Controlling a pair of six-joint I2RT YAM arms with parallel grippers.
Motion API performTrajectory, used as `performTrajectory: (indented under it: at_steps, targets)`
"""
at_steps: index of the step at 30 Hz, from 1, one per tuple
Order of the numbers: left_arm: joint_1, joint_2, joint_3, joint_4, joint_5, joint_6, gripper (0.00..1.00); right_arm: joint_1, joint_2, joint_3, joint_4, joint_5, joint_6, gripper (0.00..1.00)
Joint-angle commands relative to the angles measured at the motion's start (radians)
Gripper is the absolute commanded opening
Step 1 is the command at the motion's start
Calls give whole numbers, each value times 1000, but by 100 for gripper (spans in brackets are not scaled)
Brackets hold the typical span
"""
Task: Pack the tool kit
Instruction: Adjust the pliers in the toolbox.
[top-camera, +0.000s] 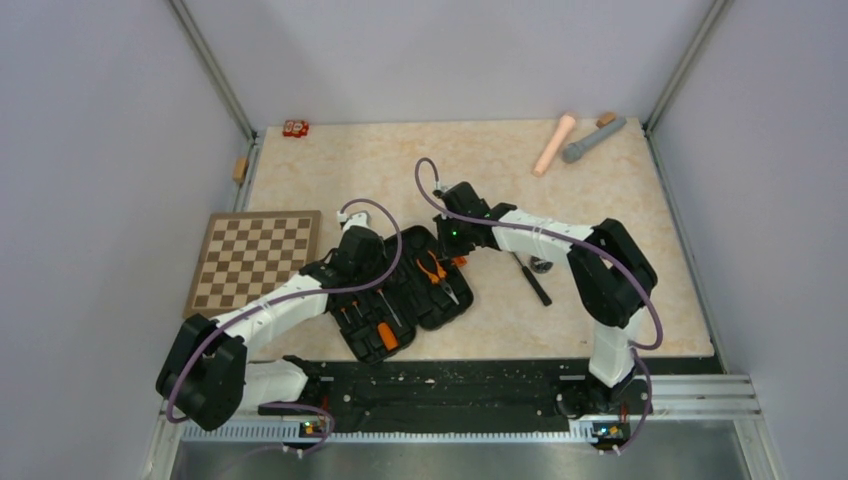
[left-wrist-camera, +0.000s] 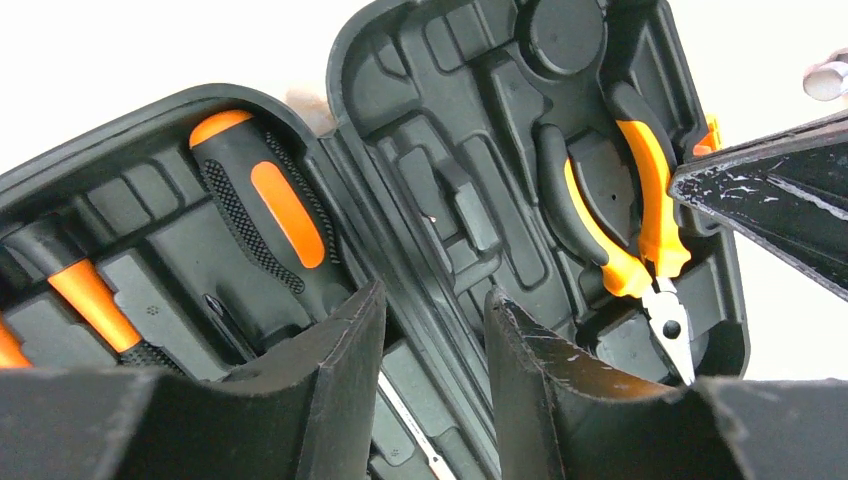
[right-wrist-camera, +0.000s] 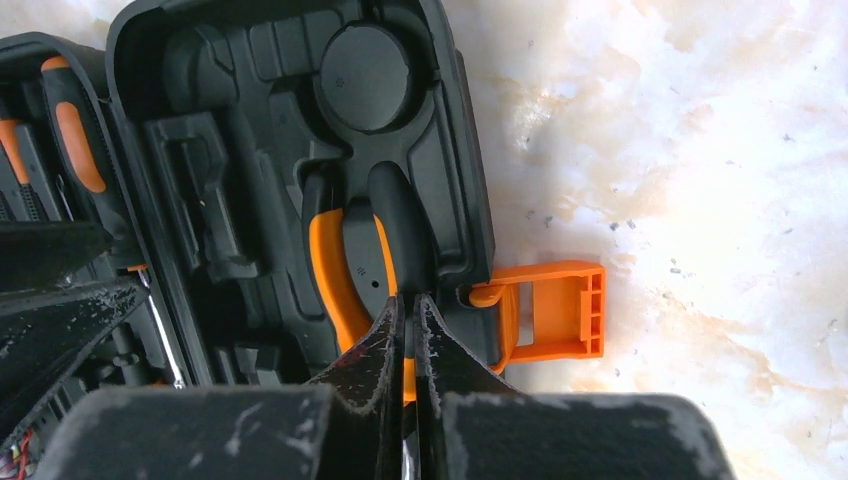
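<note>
The black tool kit case (top-camera: 400, 300) lies open on the table, both moulded halves facing up. Orange-handled pliers (top-camera: 435, 272) (left-wrist-camera: 640, 230) (right-wrist-camera: 345, 270) rest in the right half. A thick screwdriver handle (left-wrist-camera: 270, 210) and slimmer orange-handled tools fill the left half. The orange latch (right-wrist-camera: 555, 310) hangs off the right rim. My left gripper (top-camera: 375, 275) (left-wrist-camera: 435, 310) hovers open low over the hinge, its fingers astride it. My right gripper (top-camera: 450, 258) (right-wrist-camera: 408, 305) is shut, its tips down on the pliers' right handle by the latch.
A brown chessboard (top-camera: 255, 260) lies left of the case. A black rod-like tool (top-camera: 533, 280) and a small silver piece (top-camera: 541, 265) lie right of it. Pink (top-camera: 553, 145) and grey (top-camera: 592, 140) cylinders sit at the back right, a small red object (top-camera: 295, 128) at the back left.
</note>
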Motion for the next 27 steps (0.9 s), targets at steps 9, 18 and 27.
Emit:
performTrajectory:
  at_steps: [9, 18, 27]
  targets:
    - [-6, -12, 0, 48, -10, -14, 45, 66, 264, 19, -285, 389, -84, 0]
    - [-4, -206, -26, 7, -118, -30, 42, 104, 399, 204, -464, 432, -124, 0]
    - [-5, -275, -17, -28, -103, -20, 46, 102, 273, 314, -442, 256, -152, 1]
